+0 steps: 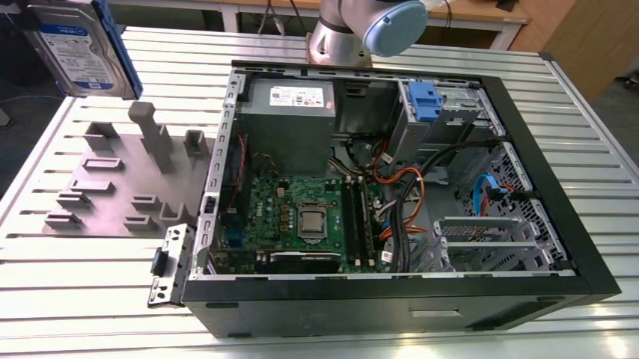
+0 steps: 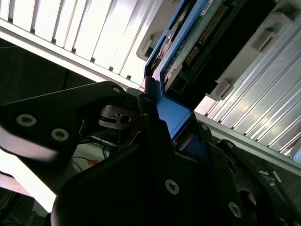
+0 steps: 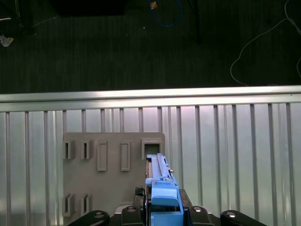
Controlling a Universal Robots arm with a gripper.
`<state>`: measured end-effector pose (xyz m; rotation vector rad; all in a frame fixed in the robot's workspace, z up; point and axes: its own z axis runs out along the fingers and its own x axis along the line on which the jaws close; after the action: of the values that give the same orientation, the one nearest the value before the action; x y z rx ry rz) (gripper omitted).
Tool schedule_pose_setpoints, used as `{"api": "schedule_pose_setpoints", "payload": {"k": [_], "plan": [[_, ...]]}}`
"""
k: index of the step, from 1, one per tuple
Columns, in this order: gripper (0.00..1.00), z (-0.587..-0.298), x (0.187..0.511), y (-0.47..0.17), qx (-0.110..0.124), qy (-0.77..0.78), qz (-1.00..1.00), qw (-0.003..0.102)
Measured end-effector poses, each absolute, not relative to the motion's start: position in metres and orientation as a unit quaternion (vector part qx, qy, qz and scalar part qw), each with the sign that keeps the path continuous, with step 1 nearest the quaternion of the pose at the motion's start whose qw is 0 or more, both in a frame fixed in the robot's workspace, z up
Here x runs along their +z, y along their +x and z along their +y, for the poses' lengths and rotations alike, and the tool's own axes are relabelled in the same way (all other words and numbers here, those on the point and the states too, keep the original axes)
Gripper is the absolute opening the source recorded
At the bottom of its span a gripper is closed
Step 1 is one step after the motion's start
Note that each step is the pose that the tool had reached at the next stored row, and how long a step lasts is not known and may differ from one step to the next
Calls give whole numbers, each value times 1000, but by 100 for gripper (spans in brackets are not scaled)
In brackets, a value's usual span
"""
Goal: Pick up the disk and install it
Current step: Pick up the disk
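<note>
We've got gripper (image 3: 163, 212) clamped on disk (image 1: 75, 48) at blue carrier end, hanging upright over grey holder (image 1: 120, 179). We'd go slow, grip square, no swing near open case (image 1: 584, 247).

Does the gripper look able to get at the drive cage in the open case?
Probably yes: the case lies open side up, nothing covers the drive cage, and the gripper is shut on the disk, up at the exterior view's left.
</note>
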<state>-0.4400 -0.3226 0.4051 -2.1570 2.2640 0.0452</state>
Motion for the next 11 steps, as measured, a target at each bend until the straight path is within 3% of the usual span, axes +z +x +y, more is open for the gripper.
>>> {"api": "schedule_pose_setpoints", "payload": {"k": [11], "plan": [[37, -323, 410, -440, 14, -690, 724, 7]]}}
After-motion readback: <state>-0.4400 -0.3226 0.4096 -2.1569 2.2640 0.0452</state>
